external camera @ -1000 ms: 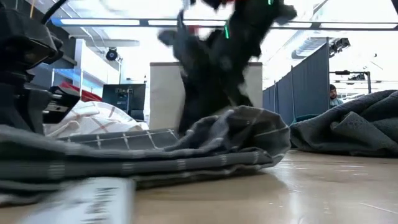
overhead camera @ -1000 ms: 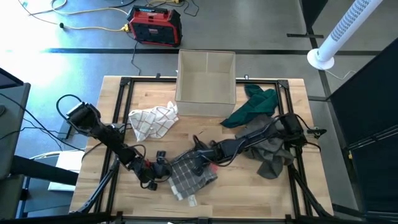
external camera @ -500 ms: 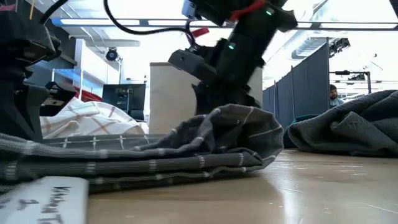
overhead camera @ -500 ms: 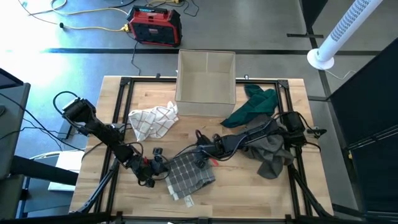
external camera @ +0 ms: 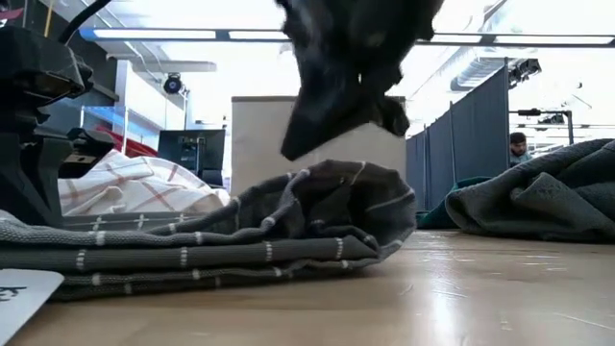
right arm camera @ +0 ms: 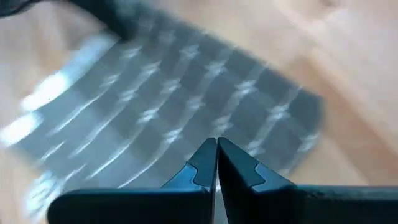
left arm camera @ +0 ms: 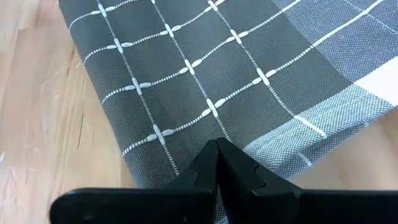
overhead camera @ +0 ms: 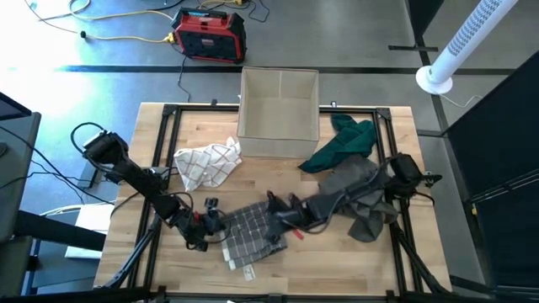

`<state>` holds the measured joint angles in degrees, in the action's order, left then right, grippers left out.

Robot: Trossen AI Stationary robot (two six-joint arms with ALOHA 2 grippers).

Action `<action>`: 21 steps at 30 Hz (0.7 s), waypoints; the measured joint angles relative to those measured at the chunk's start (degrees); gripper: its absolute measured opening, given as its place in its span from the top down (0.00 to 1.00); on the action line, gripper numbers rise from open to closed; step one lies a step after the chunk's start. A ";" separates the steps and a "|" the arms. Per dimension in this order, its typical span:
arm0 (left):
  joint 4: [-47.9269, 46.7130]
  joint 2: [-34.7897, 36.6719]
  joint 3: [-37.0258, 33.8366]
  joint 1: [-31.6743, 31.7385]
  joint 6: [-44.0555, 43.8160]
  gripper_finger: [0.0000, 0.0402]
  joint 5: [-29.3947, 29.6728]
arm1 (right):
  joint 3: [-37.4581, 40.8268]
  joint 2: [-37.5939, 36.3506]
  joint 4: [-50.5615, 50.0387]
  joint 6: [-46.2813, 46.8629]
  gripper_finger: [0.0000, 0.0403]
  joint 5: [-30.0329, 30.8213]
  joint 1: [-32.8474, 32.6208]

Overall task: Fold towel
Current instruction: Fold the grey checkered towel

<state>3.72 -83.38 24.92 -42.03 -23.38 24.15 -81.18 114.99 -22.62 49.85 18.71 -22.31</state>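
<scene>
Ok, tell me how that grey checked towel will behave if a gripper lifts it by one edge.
The grey checked towel is probably floppy: in the low view its folded layers bulge and sag. It looks thin and light, so it would likely drape. The woven surface seems grippy rather than slippery.

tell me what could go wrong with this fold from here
1. Both claws are shut at the grey checked towel, the left claw at its edge, the right claw over its bunched end; a pull could drag the whole towel rather than fold it.
2. The paper tag by the towel's near edge could get swept along.
3. The right arm lies across the grey cloth pile and could snag it.
</scene>
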 joint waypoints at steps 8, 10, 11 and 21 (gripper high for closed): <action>0.11 3.25 -0.03 -0.03 -0.44 1.00 -1.45 | -1.04 1.73 -0.54 4.73 1.00 6.45 -7.25; 0.15 3.84 -0.04 -0.04 -0.52 1.00 -1.72 | -1.23 2.38 -0.72 5.61 1.00 8.07 -8.74; 0.11 3.83 -0.04 -0.04 -0.52 1.00 -1.74 | -1.23 3.24 -0.43 5.71 1.00 8.67 -8.88; -2.92 3.83 -0.02 -0.96 -1.34 1.00 -2.80 | -1.28 6.60 -1.11 8.79 1.00 2.54 -9.99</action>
<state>0.81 -79.55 24.91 -42.98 -24.72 21.35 -82.46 121.58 -23.73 58.65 21.26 -32.30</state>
